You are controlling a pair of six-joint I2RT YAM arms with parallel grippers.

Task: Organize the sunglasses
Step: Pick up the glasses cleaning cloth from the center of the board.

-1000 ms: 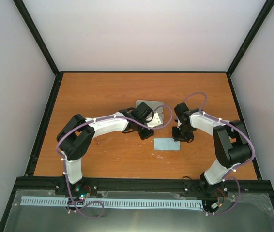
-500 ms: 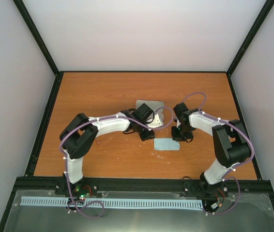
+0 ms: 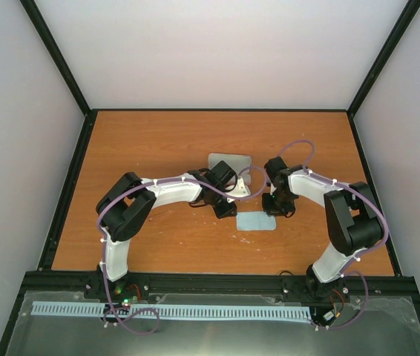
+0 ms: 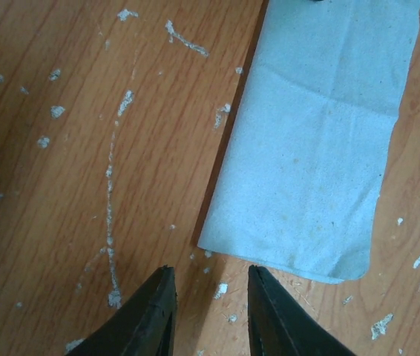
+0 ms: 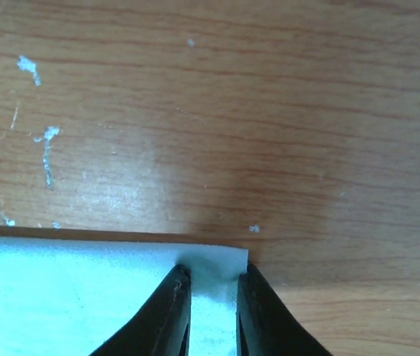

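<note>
The sunglasses do not show in any view. A folded light blue cloth (image 3: 256,221) lies flat on the wooden table (image 3: 158,141). In the left wrist view the cloth (image 4: 321,141) lies just ahead and to the right of my left gripper (image 4: 211,278), which is open with only bare wood between its fingers. My left gripper (image 3: 229,209) sits at the cloth's left side. My right gripper (image 3: 273,210) is at the cloth's far right corner. My right gripper (image 5: 211,273) has its jaws narrowly apart astride that corner of the cloth (image 5: 69,297).
A pale oblong case (image 3: 228,162) lies behind the two grippers near the table's middle. Black rails border the table, with white walls (image 3: 217,52) behind. White scuff marks (image 4: 113,170) speckle the wood.
My left arm has lowered its gripper a little, beside the cloth's left edge. My right gripper has hardly moved. The cloth has stayed in place.
</note>
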